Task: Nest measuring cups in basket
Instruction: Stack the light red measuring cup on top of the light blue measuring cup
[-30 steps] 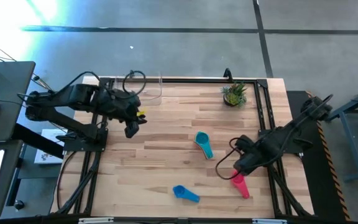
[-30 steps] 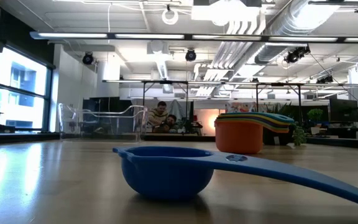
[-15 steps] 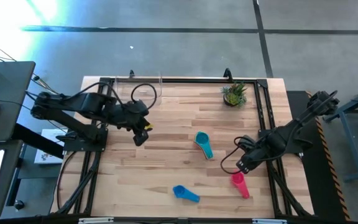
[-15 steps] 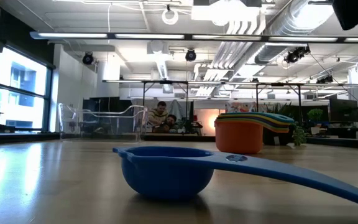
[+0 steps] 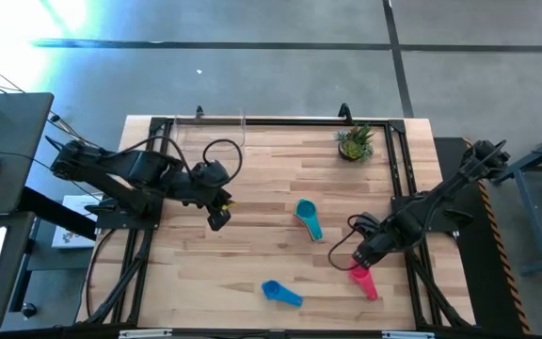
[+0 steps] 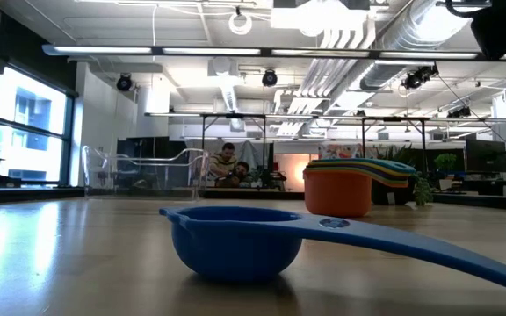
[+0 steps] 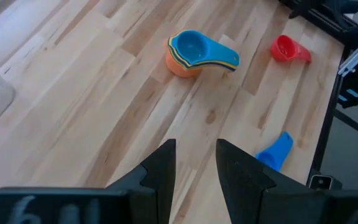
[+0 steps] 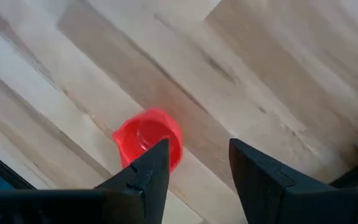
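Note:
A stack of nested measuring cups (image 5: 307,217), teal on top and orange at the bottom (image 6: 350,189), rests on its base mid-table. A blue cup (image 5: 280,293) sits upright near the front edge. A pink cup (image 5: 363,280) stands open side up at the near right. The clear basket (image 5: 218,130) stands at the far left edge. My right gripper (image 8: 197,146) hangs open, pointing down just above the pink cup (image 8: 145,134), which shows beside one finger. My left gripper (image 7: 194,146) hovers open over bare wood left of the stack, nothing between its fingers.
A small potted plant (image 5: 356,143) stands at the far right. A black frame rail (image 5: 398,169) runs along the table's right side, close to my right arm. Bare wood lies between the basket and the stack.
My left gripper has gone from beside the basket toward the table's near edge and right, sinking a little and rolling slightly. My right gripper has come down toward the pink cup. No cup has moved.

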Available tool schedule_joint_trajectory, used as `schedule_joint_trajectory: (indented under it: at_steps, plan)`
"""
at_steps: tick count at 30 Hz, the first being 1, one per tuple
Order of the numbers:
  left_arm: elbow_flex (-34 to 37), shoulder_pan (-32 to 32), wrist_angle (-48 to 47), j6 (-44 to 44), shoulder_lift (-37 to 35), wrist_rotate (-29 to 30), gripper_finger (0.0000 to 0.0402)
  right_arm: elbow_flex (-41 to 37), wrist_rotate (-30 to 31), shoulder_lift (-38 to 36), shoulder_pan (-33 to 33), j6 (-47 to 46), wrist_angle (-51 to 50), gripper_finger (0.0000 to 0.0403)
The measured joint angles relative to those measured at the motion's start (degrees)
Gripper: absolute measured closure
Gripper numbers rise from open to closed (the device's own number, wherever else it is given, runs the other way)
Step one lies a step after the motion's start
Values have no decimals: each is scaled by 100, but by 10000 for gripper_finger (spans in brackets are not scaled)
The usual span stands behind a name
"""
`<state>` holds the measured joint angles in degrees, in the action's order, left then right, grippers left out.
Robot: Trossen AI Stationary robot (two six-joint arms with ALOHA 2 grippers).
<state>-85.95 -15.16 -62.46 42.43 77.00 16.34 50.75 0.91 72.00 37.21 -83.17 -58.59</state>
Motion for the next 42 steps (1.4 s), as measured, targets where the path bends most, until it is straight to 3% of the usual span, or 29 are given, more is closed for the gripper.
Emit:
schedule_joint_trajectory:
  at_steps: [18,30,36,42]
  plan:
    - [4,-76,-15,103,36,273,298,0,-304,1466,489,94,577,253]
    - [4,-76,-16,105,36,277,298,-1,-282,1937,479,69,660,257]
    - [4,-76,-17,103,36,277,298,0,-284,2088,479,69,792,300]
    - [4,-76,-17,101,36,277,298,1,-314,2093,479,69,868,375]
